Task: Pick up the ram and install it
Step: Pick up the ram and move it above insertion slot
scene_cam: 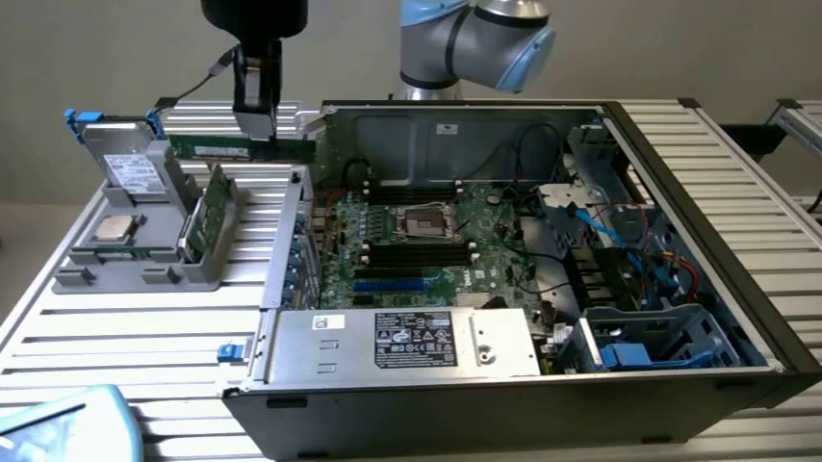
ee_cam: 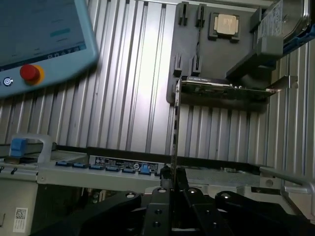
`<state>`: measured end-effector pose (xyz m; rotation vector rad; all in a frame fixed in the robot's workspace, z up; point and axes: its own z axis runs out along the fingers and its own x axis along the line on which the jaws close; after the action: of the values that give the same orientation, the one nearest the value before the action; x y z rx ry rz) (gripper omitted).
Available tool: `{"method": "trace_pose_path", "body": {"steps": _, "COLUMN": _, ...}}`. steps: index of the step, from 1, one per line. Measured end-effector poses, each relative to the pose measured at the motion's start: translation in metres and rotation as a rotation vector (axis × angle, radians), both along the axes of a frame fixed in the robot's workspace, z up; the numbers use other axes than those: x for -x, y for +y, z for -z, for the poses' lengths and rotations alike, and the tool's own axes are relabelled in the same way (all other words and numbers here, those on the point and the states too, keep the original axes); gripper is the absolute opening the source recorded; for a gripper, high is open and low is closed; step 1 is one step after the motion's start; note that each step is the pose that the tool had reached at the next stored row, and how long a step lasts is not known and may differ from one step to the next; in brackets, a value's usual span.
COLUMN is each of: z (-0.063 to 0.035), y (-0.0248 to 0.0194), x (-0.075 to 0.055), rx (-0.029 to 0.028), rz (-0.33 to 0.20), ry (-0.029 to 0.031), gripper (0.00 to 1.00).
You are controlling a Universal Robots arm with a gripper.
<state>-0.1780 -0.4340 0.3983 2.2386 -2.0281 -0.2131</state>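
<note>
Ram (scene_cam: 206, 147) clamped level in the hand (scene_cam: 260, 133), which points straight down.

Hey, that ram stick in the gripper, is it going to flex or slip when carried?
Probably stiff: the ram juts straight either side of the gripper pinching it. Likely light, since it looks thin edge-on. It might pivot if bumped, as the grip covers little of its length.
</note>
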Motion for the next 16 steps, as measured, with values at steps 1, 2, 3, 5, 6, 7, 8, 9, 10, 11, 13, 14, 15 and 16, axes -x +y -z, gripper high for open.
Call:
{"method": "trace_pose_path", "body": {"steps": 1, "z": -0.0016, "y": -0.0012, "x": -0.003, "rx": 0.0, "rz": 0.0, "ry": 0.0, "gripper": 0.13}}
{"method": "trace_pose_path", "body": {"steps": 2, "z": -0.0035, "y": -0.0027, "x": -0.006, "rx": -0.0001, "rz": 0.0, "ry": 0.0, "gripper": 0.13}}
{"method": "trace_pose_path", "body": {"steps": 3, "z": -0.0056, "y": -0.0042, "x": -0.009, "rx": 0.0, "rz": 0.0, "ry": 0.0, "gripper": 0.13}}
{"method": "trace_pose_path", "body": {"steps": 5, "z": -0.0092, "y": -0.007, "x": -0.017, "rx": 0.0001, "rz": 0.0, "ry": 0.0, "gripper": 0.13}}
{"method": "trace_pose_path", "body": {"steps": 6, "z": -0.0105, "y": -0.0083, "x": -0.021, "rx": 0.0001, "rz": 0.0, "ry": 0.0001, "gripper": 0.13}}
{"method": "trace_pose_path", "body": {"steps": 7, "z": -0.0116, "y": -0.0094, "x": -0.026, "rx": 0.0, "rz": 0.0, "ry": 0.0, "gripper": 0.13}}
{"method": "trace_pose_path", "body": {"steps": 8, "z": -0.0123, "y": -0.0105, "x": -0.03, "rx": 0.0, "rz": 0.0, "ry": 0.0001, "gripper": 0.13}}
{"method": "trace_pose_path", "body": {"steps": 9, "z": -0.0126, "y": -0.0113, "x": -0.035, "rx": -0.0001, "rz": 0.0, "ry": 0.0001, "gripper": 0.13}}
{"method": "trace_pose_path", "body": {"steps": 10, "z": -0.013, "y": -0.0121, "x": -0.039, "rx": 0.0, "rz": 0.0, "ry": 0.0002, "gripper": 0.13}}
{"method": "trace_pose_path", "body": {"steps": 11, "z": -0.0134, "y": -0.0127, "x": -0.044, "rx": 0.0001, "rz": 0.0, "ry": 0.0004, "gripper": 0.13}}
{"method": "trace_pose_path", "body": {"steps": 13, "z": -0.0141, "y": -0.0131, "x": -0.053, "rx": -0.0005, "rz": -0.001, "ry": 0.0003, "gripper": 0.13}}
{"method": "trace_pose_path", "body": {"steps": 14, "z": -0.0148, "y": -0.0133, "x": -0.057, "rx": -0.0011, "rz": -0.002, "ry": 0.0004, "gripper": 0.13}}
{"method": "trace_pose_path", "body": {"steps": 15, "z": -0.0156, "y": -0.0136, "x": -0.061, "rx": -0.0024, "rz": -0.003, "ry": 0.0004, "gripper": 0.13}}
{"method": "trace_pose_path", "body": {"steps": 16, "z": -0.0166, "y": -0.0137, "x": -0.066, "rx": -0.0055, "rz": -0.003, "ry": 0.0004, "gripper": 0.13}}
